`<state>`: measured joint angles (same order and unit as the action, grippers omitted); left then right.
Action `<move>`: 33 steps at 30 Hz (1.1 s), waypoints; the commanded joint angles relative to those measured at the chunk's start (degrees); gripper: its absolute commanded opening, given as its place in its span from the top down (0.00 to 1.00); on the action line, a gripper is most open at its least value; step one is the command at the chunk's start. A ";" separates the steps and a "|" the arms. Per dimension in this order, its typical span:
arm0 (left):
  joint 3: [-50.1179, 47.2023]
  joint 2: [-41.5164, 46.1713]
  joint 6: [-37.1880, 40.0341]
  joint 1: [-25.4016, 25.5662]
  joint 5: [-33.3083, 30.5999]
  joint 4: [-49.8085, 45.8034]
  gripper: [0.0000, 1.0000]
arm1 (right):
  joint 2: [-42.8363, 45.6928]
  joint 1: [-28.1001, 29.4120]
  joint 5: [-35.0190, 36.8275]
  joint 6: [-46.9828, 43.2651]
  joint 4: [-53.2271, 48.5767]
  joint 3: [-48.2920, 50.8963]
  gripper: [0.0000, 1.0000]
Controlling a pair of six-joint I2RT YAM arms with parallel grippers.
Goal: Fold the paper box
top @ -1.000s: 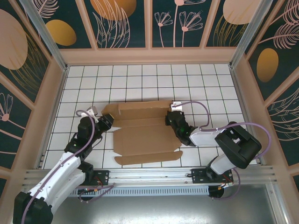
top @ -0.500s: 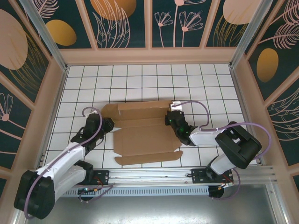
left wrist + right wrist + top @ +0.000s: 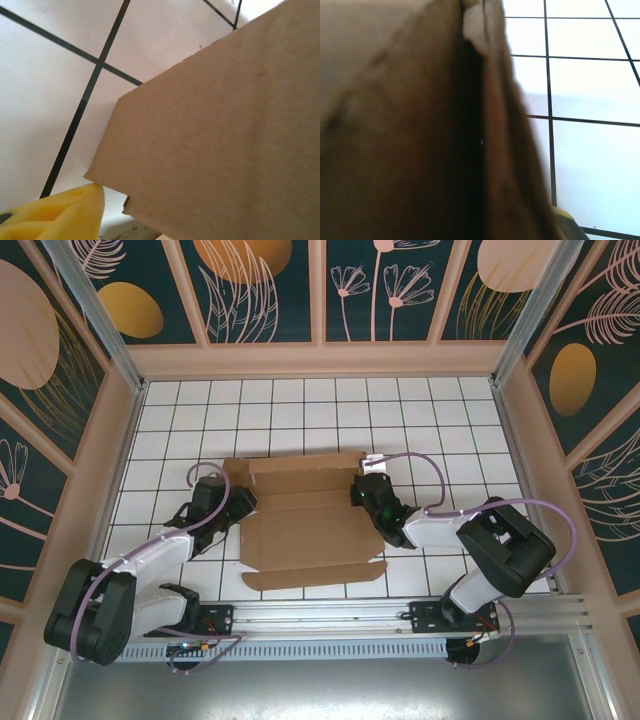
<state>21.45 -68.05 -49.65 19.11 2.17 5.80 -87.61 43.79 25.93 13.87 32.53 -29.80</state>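
Bolting to a metal rail (image 3: 330,615) at the near edge of the worktop (image 3: 300,410), the left arm (image 3: 150,558) and the right arm (image 3: 500,552) both reach away from the camera toward the middle of the white, black-gridded surface.

Just beyond the rail lies the paper box (image 3: 305,528), a plain brown die-cut cardboard sheet that is still spread open. A narrow front flap is nearest the rail, a broad central panel lies behind it, and a further panel with angled corner tabs lies at the far side.

The left jaws meet the sheet at its left edge, level with the crease between the central and far panels. In the left wrist view, one yellow fingertip (image 3: 55,215) sits at the lower left beside a corner of cardboard that hangs over the tiles. These jaws are released, not clenched.

The right jaws stand at the sheet's right edge, opposite the left ones. They are clenched on the cardboard there. In the right wrist view, a blurred brown edge runs up the middle, very close to the lens, with bare tiles to its right.

Behind the sheet, rows of tiles continue to a pale wooden border. Dark panels (image 3: 270,290) painted with leaves and orange discs rise beyond the border and along both sides.
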 commanded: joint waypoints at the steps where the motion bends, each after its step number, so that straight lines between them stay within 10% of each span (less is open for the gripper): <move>1: 1.95 -2.07 0.34 -0.26 -0.08 0.37 0.33 | -1.52 -0.28 -3.56 0.82 -3.24 -0.30 1.00; 33: 3.15 -6.86 2.28 -2.16 14.50 14.57 0.27 | -4.70 -0.37 -9.05 1.95 -3.53 -1.66 1.00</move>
<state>23.97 -76.23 -49.56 16.43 12.93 18.90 -89.65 42.65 22.68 15.42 33.67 -31.35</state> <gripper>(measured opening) 0.736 0.099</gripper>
